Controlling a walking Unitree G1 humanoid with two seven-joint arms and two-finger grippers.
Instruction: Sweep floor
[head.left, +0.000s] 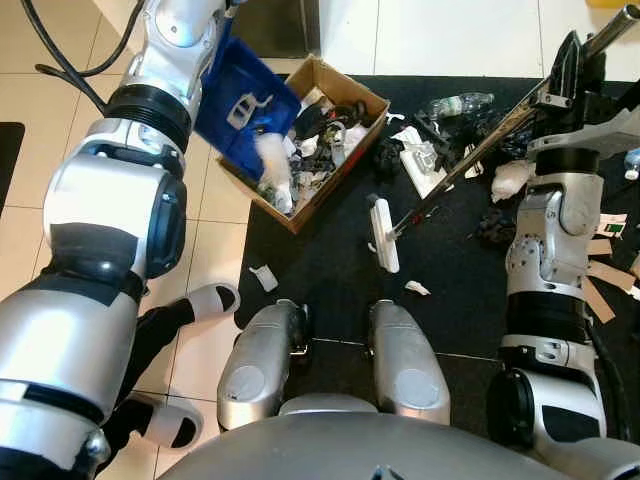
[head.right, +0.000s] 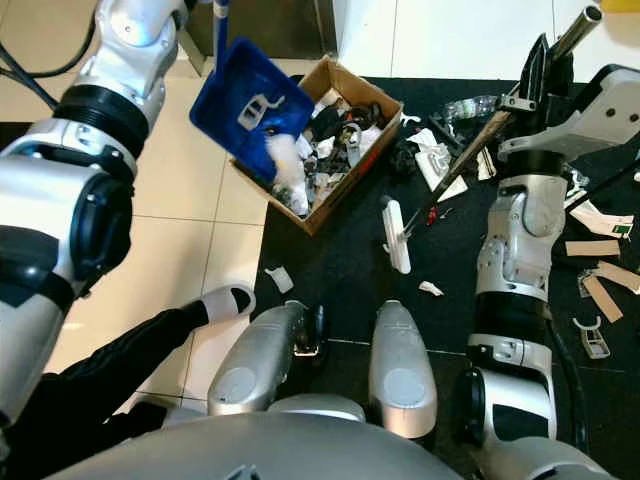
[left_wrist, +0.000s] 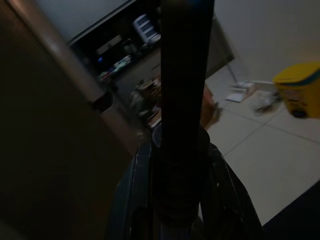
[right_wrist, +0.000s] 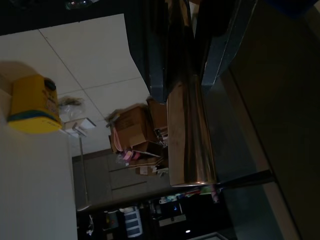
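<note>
Over the open brown cardboard box, at about 11 o'clock from the robot's knees, the blue plastic dustpan hangs tilted, litter lying in the box beneath it. The left gripper has its jaws clenched around the dustpan's dark handle. At 2 o'clock, the right gripper grasps the shiny metal broom pole, whose white broom head rests on the black mat among scattered scraps.
</note>
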